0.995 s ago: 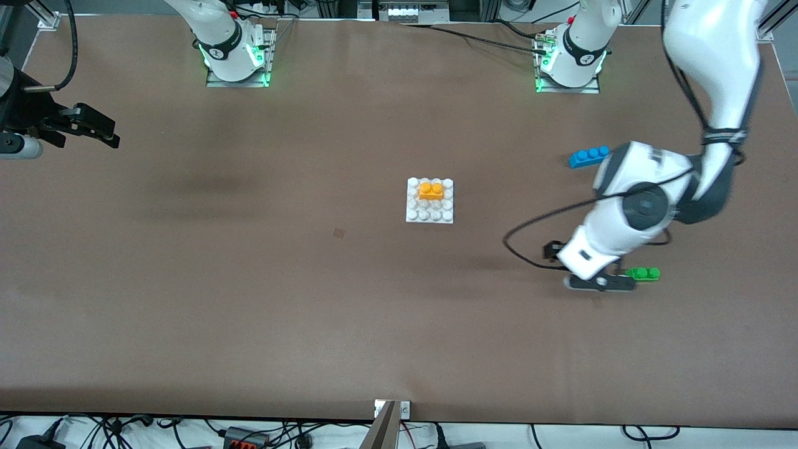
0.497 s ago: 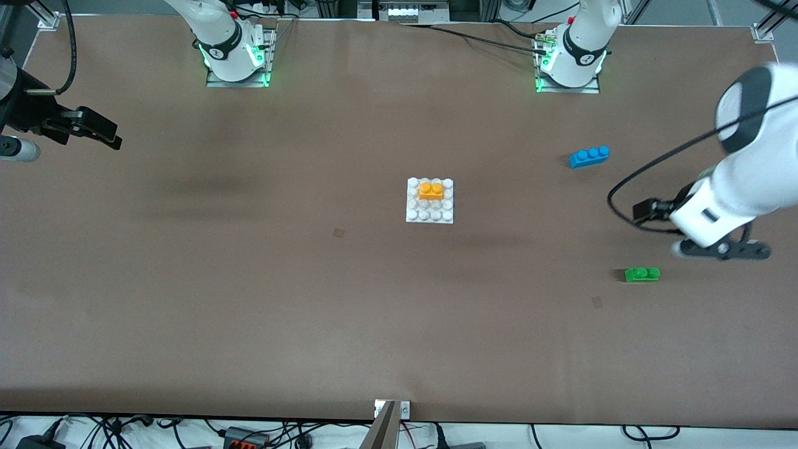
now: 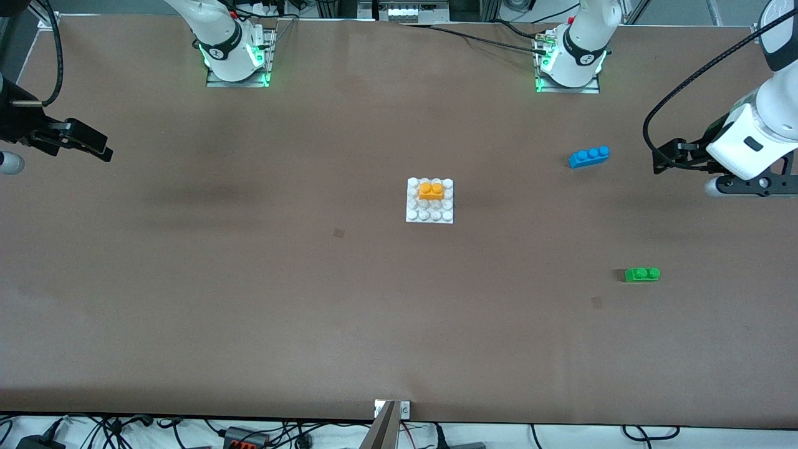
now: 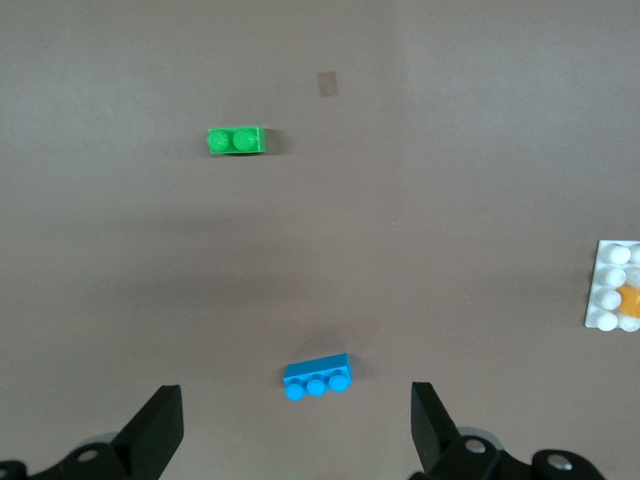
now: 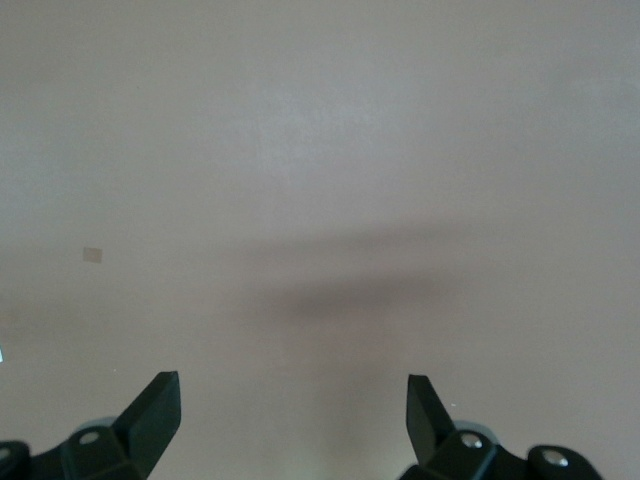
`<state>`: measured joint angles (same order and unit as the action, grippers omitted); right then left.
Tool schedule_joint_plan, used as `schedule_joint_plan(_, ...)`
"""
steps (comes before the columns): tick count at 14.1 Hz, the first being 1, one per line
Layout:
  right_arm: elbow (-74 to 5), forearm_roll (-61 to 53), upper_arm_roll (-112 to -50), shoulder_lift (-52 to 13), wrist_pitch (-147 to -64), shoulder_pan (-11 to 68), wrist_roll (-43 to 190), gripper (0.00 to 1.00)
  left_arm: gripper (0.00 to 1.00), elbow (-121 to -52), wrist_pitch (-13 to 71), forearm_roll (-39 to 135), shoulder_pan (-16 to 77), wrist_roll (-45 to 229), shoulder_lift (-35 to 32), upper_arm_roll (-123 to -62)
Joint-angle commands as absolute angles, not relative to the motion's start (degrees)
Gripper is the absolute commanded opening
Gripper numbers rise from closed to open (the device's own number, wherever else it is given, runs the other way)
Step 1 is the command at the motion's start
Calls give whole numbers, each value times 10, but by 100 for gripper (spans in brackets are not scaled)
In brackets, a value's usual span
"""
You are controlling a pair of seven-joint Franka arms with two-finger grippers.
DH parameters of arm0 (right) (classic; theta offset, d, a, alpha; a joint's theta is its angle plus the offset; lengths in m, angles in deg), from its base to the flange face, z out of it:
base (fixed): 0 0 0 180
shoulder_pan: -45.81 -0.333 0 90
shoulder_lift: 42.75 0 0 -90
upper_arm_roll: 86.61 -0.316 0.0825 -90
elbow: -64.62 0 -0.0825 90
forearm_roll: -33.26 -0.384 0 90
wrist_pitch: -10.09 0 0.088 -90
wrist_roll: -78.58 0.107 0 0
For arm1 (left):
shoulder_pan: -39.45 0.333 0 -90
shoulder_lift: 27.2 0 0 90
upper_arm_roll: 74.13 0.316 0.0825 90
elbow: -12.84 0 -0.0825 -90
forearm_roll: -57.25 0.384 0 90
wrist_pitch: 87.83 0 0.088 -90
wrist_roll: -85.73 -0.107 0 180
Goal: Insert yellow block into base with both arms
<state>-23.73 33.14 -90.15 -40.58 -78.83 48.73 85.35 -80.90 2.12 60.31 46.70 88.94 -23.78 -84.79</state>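
The yellow block (image 3: 431,190) sits on the white studded base (image 3: 429,214) in the middle of the table, in the stud rows toward the robots' bases. Both show at the edge of the left wrist view, the block (image 4: 631,300) on the base (image 4: 607,290). My left gripper (image 3: 751,185) is open and empty, up in the air over the left arm's end of the table; in its wrist view (image 4: 295,440) the jaws stand wide apart. My right gripper (image 3: 93,144) is open and empty over the right arm's end; its wrist view (image 5: 293,420) shows only bare table.
A blue three-stud brick (image 3: 588,156) lies toward the left arm's end, also in the left wrist view (image 4: 317,376). A green two-stud brick (image 3: 642,274) lies nearer the front camera, also in the left wrist view (image 4: 236,141).
My left arm has swung away from the green brick toward the left arm's end of the table and risen. My right gripper has shifted slightly. The block and base have not moved.
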Motion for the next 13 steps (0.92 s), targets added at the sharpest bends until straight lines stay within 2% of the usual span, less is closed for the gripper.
schedule_joint_plan(1, -233, 334, -907, -409, -797, 487, 856, 100, 100, -808, 27, 590, 466, 859, -247, -849)
schedule_joint_plan(3, -261, 334, -907, -430, -806, 487, 853, 100, 100, -807, 26, 589, 462, 856, -247, -850)
schedule_joint_plan(6, -318, 334, -907, -468, -862, 490, 810, 100, 100, -806, 16, 573, 462, 855, -247, -850)
schedule_joint_plan(13, -314, 327, -906, -462, -854, 499, 813, 100, 100, -806, 15, 573, 462, 855, -247, -850)
